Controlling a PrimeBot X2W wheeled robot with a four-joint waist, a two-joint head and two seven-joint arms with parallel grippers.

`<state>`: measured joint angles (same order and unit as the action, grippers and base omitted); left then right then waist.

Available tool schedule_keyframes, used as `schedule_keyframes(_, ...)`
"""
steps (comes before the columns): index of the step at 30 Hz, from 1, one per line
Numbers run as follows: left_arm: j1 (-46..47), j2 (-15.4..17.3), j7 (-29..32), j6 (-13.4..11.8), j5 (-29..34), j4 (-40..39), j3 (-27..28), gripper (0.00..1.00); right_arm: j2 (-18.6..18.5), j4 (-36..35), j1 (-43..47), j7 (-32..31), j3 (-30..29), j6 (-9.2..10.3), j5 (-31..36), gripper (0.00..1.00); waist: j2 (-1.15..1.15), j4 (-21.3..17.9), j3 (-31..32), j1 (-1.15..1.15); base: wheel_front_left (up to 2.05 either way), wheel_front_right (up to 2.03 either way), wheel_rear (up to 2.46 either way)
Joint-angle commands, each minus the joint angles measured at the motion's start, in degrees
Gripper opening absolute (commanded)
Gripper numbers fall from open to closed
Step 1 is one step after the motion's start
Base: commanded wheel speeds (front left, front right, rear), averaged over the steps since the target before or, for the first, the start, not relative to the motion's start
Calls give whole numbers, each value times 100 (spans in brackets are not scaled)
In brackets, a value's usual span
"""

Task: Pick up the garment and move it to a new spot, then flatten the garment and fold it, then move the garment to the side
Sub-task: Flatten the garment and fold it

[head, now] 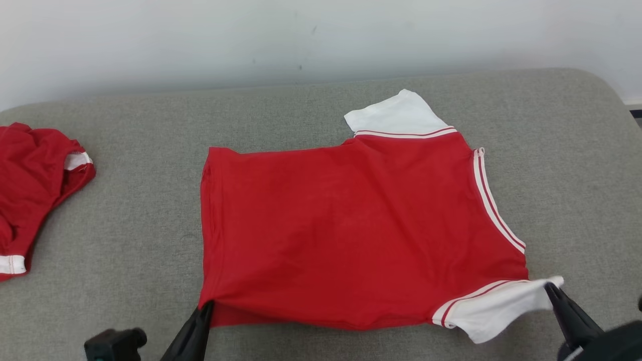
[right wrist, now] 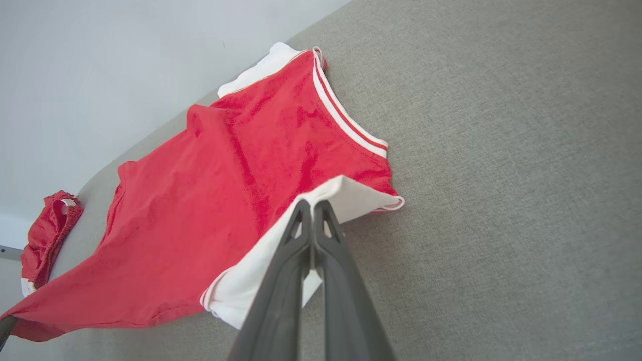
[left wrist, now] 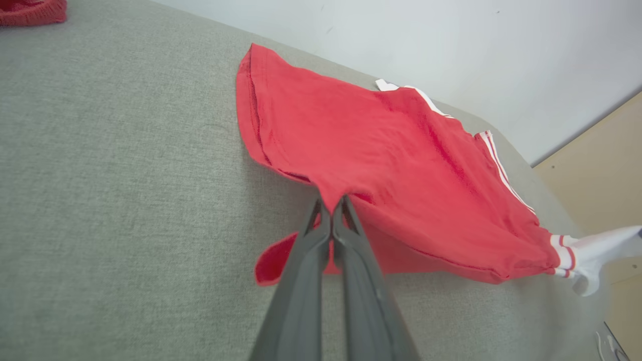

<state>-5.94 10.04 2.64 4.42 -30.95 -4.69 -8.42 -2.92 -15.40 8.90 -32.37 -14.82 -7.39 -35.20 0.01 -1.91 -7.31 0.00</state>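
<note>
I see the red garment (head: 351,230) spread nearly flat in the middle of the grey fabric-covered worktop (head: 125,225), its hem toward 9 o'clock and its striped neckline (head: 496,200) toward 3 o'clock. One white sleeve (head: 396,115) points to 12 o'clock, and the other white sleeve (head: 496,308) lies at the 4 o'clock corner.

My left tool (head: 208,306) sits at the garment's 7 o'clock corner, fingers pressed together and pinching the red hem corner. In the left wrist view that corner is raised slightly off the worktop, with a small fold of red cloth lying under the fingers.

My right tool (head: 550,288) is at 4 o'clock, fingers pressed together on the tip of the near white sleeve, which is pulled outward toward 3 o'clock and held a little above the surface.

Well apart at 9 o'clock, near the worktop's left edge, lies a second red garment (head: 30,185), crumpled, with white trim. A pale wall (head: 301,40) runs behind at 12 o'clock.
</note>
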Motion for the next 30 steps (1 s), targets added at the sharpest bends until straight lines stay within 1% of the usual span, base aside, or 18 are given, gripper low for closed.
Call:
schedule_keyframes(1,175,10,36,21,-32,22,-24,0,4,34,-212,-46,85,-19,76,0,-1,22,-46,0,0,0,0)
schedule_keyframes(7,725,-15,176,87,-136,303,-123,0,-193,406,-1065,-216,402,-19,253,0,-1,97,-210,0,0,0,0)
schedule_keyframes(14,1359,-51,273,75,-107,833,-203,0,-432,1118,-2073,-118,592,-19,263,0,-1,162,-416,0,0,0,0)
schedule_keyframes(17,1601,-53,297,20,-52,1079,-215,0,-546,1444,-2451,-21,704,-19,289,0,-1,173,-540,0,0,0,0)
schedule_keyframes(20,1849,-39,363,-140,76,1396,-212,0,-687,1799,-2787,132,851,-19,382,0,-1,185,-655,0,0,0,0)
schedule_keyframes(24,2147,-56,341,-263,186,1723,-218,0,-798,2262,-3177,374,1037,-19,471,0,-1,197,-802,0,0,0,0)
schedule_keyframes(25,2147,-56,341,-263,186,1723,-218,0,-798,2262,-3177,374,1037,-19,471,0,-1,197,-802,0,0,0,0)
schedule_keyframes(26,2205,-63,336,-290,198,1795,-217,0,-816,2375,-3269,437,1068,-19,474,0,-1,201,-831,0,0,0,0)
schedule_keyframes(30,2391,-61,271,-251,201,2006,-242,0,-887,2789,-3575,655,1240,-19,488,0,-1,230,-942,0,0,0,0)
